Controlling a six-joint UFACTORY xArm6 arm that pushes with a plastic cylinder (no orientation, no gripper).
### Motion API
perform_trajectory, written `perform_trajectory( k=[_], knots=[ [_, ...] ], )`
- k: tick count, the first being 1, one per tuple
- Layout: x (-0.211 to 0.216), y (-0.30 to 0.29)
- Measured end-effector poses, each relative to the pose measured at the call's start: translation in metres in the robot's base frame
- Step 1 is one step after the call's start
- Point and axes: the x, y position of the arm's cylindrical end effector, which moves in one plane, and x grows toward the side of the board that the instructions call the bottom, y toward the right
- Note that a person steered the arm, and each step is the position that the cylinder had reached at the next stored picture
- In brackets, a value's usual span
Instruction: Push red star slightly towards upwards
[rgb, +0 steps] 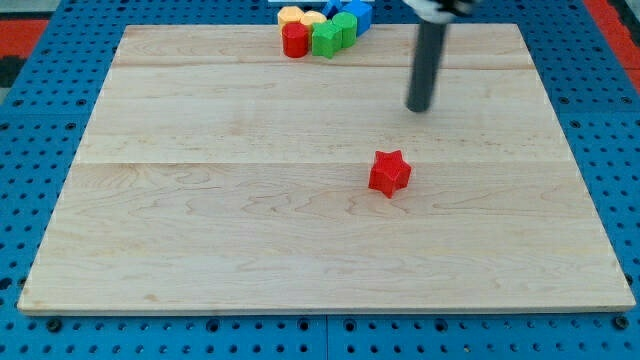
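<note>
The red star (389, 173) lies alone on the wooden board (200, 230), a little right of its middle. My tip (419, 108) stands on the board above the star and slightly to its right, apart from it by a clear gap. The dark rod rises from there to the view's top edge.
A cluster of blocks sits at the board's top edge, left of the rod: a red cylinder (294, 40), a green block (333, 35), a yellow block (299, 15) and a blue block (357, 12). Blue pegboard surrounds the board.
</note>
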Motion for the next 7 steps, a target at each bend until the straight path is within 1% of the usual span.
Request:
perform_trajectory(
  k=[1,2,4,5,6,7],
  knots=[
    [0.067,0.003],
    [0.068,-0.049],
    [0.119,-0.058],
    [0.124,-0.081],
    [0.104,-0.128],
    [0.077,-0.138]
  ],
)
